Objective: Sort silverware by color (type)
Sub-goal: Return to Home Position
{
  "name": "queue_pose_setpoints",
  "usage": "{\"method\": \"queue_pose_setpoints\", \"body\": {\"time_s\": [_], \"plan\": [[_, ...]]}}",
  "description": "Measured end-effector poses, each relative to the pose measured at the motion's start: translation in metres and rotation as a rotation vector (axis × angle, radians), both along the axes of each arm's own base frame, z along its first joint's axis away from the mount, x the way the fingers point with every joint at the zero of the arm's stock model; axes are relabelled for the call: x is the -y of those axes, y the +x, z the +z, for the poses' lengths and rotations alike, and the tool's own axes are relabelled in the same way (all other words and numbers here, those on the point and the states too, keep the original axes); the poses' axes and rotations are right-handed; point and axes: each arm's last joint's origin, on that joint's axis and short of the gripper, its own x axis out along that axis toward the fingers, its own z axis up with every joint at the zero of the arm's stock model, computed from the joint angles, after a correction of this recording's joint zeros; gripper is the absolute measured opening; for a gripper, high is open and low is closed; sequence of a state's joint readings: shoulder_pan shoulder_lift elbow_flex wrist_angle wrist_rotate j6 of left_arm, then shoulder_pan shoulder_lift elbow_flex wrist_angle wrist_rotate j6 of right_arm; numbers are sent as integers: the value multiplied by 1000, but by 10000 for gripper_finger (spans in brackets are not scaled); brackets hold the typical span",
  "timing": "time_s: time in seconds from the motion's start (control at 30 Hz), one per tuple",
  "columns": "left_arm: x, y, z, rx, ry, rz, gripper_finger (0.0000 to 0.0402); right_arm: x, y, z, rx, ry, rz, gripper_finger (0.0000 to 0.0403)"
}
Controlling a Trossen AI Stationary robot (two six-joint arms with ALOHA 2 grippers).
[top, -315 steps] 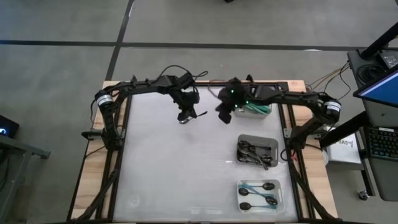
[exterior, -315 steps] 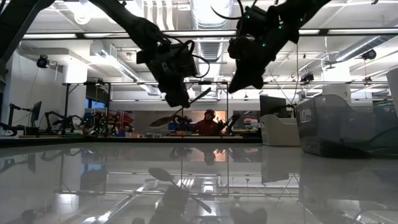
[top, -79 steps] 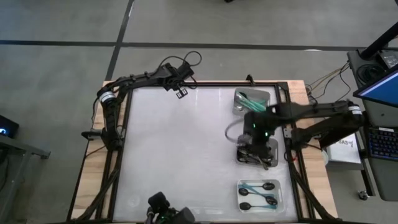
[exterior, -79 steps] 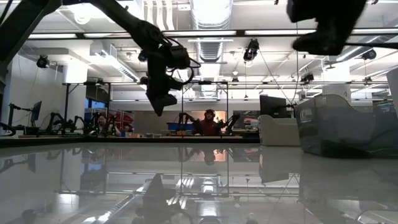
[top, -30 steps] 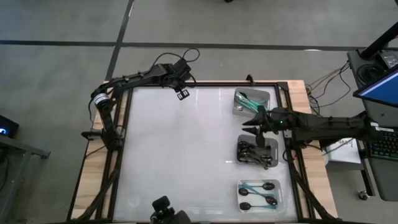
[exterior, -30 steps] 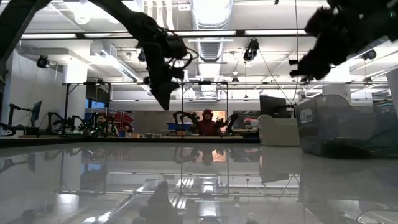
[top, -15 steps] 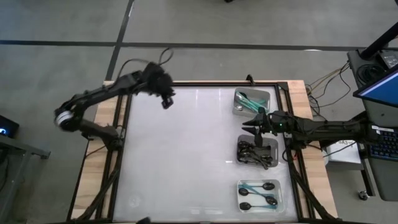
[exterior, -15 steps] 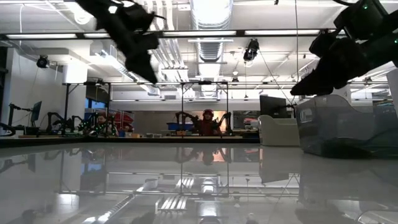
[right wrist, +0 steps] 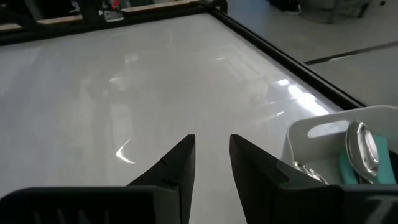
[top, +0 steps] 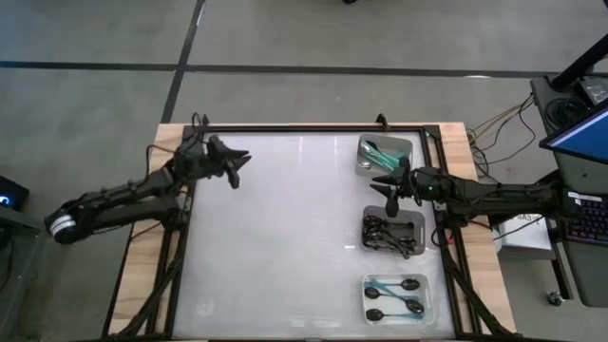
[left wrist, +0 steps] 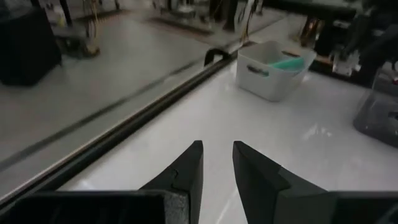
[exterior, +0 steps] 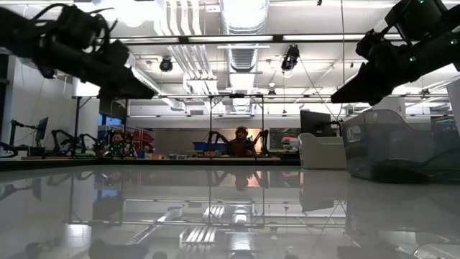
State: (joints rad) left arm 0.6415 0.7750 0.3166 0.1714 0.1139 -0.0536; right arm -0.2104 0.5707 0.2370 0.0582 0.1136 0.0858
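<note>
The white surface [top: 285, 237] filled most of the high view, bare across its middle and left. The left arm [top: 123, 199] lay stretched low over the surface's left edge. The right arm [top: 503, 198] reached in level from the right side.

Three trays stood in a line along the right side of the surface, each apart from the next. In the high view these were the upper tray [top: 407, 145], the middle tray [top: 418, 217] and the lower tray [top: 432, 285].

The left hand [top: 239, 163] hung above the upper-left corner of the surface, well apart from all three trays. In its wrist view its fingers [left wrist: 186, 171] stood a narrow gap apart with nothing between them. The right hand [top: 382, 188] hovered just inside the row of trays, between the upper and middle ones. Its fingers [right wrist: 177, 163] were likewise parted a little and held nothing. In the low view both hands were raised clear of the surface, the left hand [exterior: 136, 90] at one side and the right hand [exterior: 345, 97] at the other.

All the silverware in sight lay inside the trays. The teal-handled spoons [top: 378, 149] were in the upper tray, and the right wrist view showed one with a silver bowl [right wrist: 364, 149] there. The black spoons [top: 388, 233] lay heaped in the middle tray, too tangled to count. The black-bowled spoons [top: 394, 296], seemingly four, lay side by side in the lower tray, their teal handles pointing both left and right.
</note>
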Motion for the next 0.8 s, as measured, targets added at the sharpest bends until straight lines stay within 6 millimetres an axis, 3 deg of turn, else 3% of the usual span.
{"method": "queue_pose_setpoints", "body": {"time_s": [0.5, 0.8], "plan": [[17, -23, -56, 95, 64, 1, 71, 0, 0, 0, -14, -37, 15, 89], [18, -24, -65, 59, -6, 10, 71, 0, 0, 0, -14, -37, 15, 96]]}}
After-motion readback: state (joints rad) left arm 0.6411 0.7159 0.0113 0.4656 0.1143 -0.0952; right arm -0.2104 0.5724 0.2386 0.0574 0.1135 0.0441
